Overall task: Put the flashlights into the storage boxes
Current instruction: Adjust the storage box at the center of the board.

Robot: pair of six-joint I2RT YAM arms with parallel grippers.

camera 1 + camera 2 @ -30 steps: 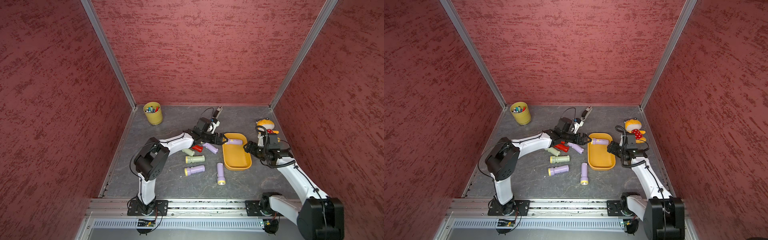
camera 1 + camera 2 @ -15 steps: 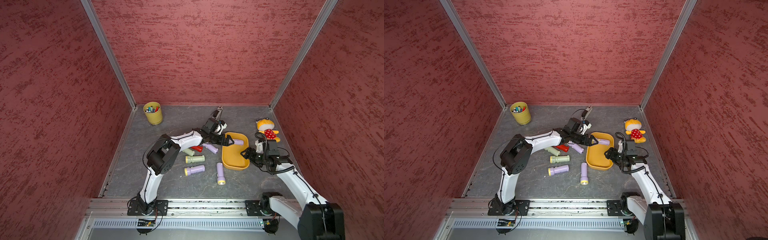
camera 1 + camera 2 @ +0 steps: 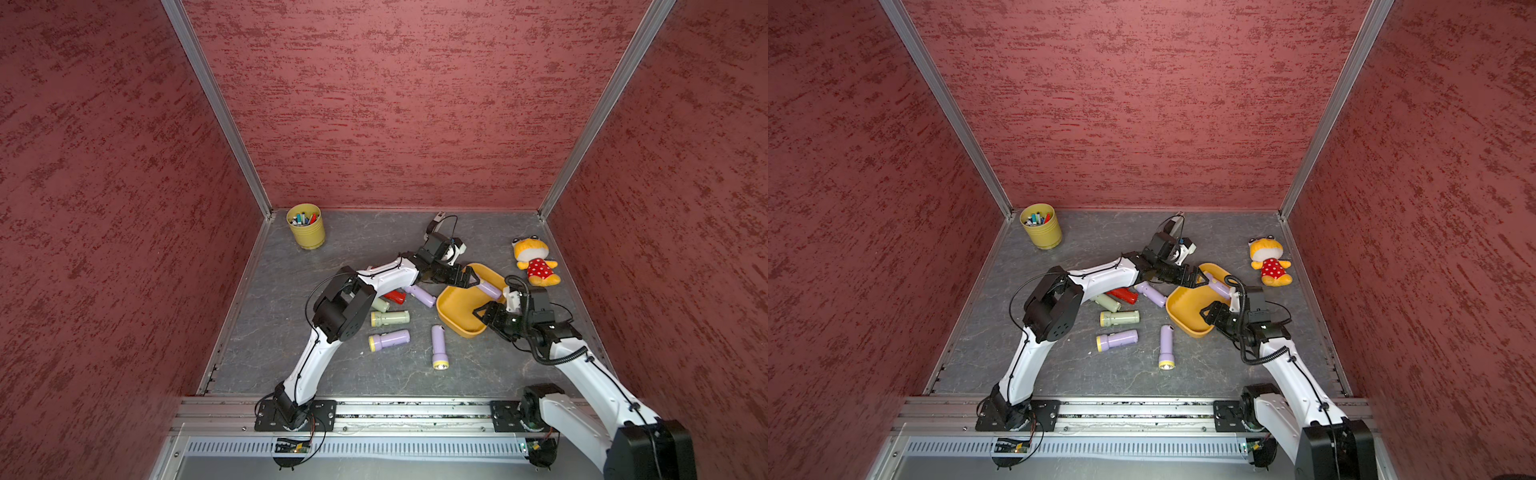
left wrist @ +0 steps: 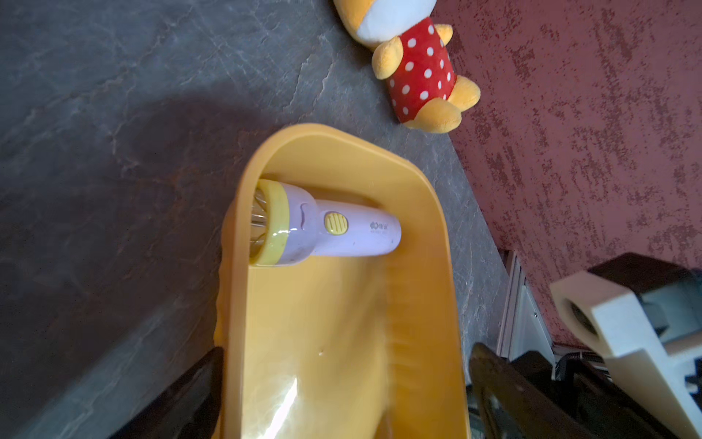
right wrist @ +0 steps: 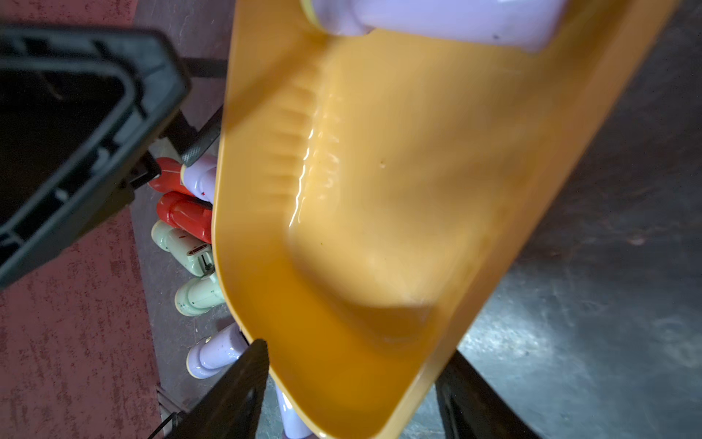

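Nearest, a lilac flashlight (image 3: pixel 439 347) lies on the table with its head toward the near edge. A second lilac flashlight (image 3: pixel 390 340) lies to its left, and a pale green flashlight (image 3: pixel 390 318) just beyond that.

Farther right, the right gripper (image 3: pixel 483 320) is at the near end of the tray (image 3: pixel 457 309). Its jaws stand apart on either side of that end, right at the rim. Whether they press it, I cannot tell.

At the tray's far end lies the stowed flashlight (image 4: pixel 326 228), the only one inside. The left gripper (image 3: pixel 471 277) hovers over it, jaws wide apart and holding nothing.

The likely trouble is the tray itself. If the right gripper drags or tips it, the round flashlight inside could roll about or out. The tray's left wall could also shove the third lilac flashlight (image 3: pixel 420 295) lying just beside it. With both grippers at one small tray, a knock between them is possible too.

The right wrist view shows two red flashlights (image 5: pixel 186 214) side by side left of the tray. In both top views the left arm hides one of them. Only the left wrist view shows the stowed flashlight's head against the tray's left wall.
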